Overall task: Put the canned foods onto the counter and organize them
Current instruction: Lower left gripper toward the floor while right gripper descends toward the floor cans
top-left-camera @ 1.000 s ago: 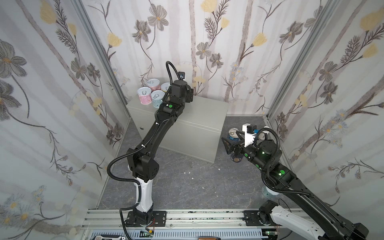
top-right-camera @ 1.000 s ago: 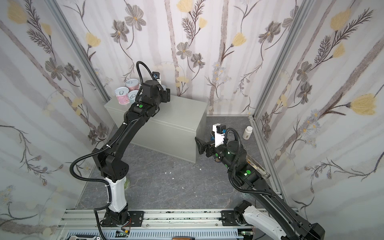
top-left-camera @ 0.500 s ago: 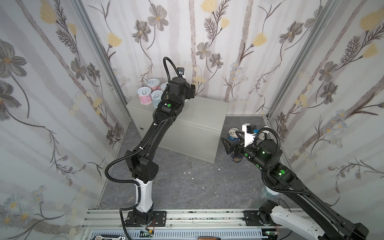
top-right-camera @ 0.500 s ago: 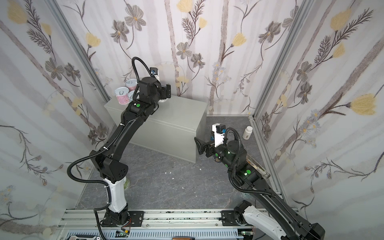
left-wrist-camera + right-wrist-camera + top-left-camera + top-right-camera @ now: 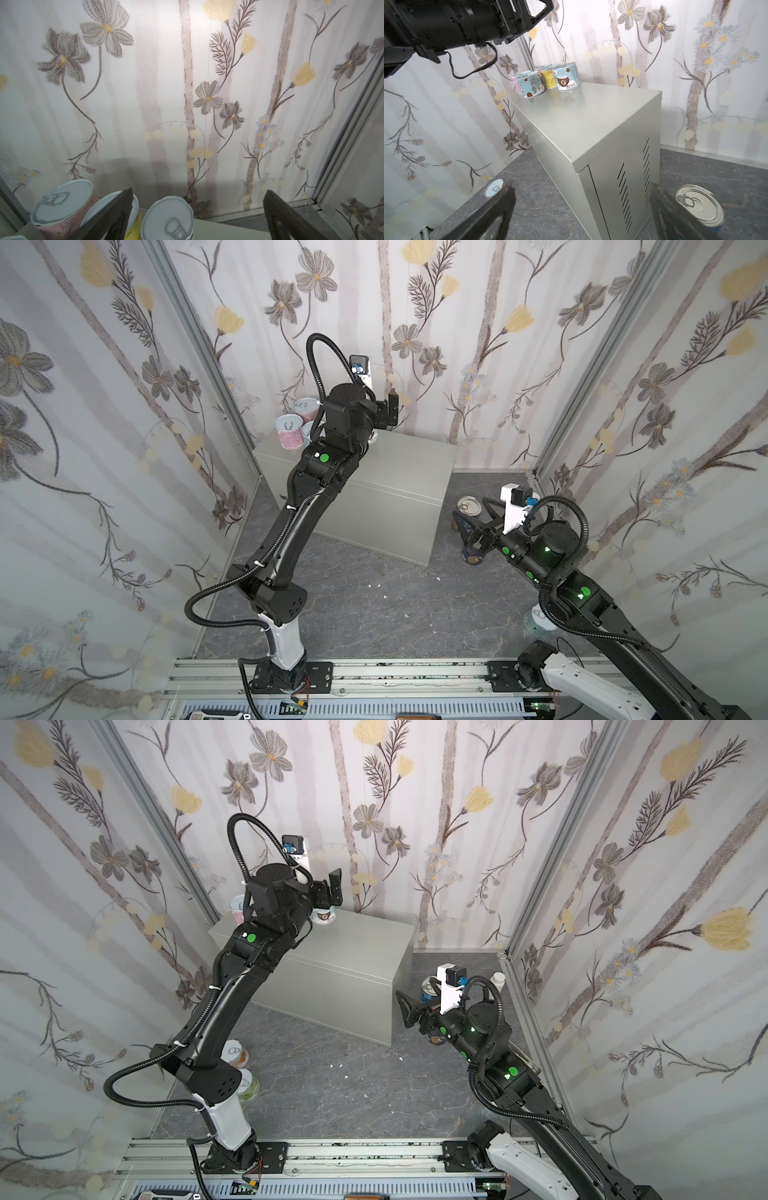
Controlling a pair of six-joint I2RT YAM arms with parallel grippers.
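We read only "220" low on the white-and-blue can (image 5: 566,80), far beyond the right jaws; print on the yellow can (image 5: 549,80) is too small.

The left tool (image 5: 390,410) has been opened wider and lifted from the group of cans at the rear left corner of the worktop (image 5: 353,952); it is now held above them with its jaws spread wide. The can with the brown cup label (image 5: 323,916), covered by the tool a second ago, is now exposed, left standing upright beside the yellow can (image 5: 548,81) and clear of both fingers (image 5: 116,214). The left wrist has been raised and drawn back from the back wall.
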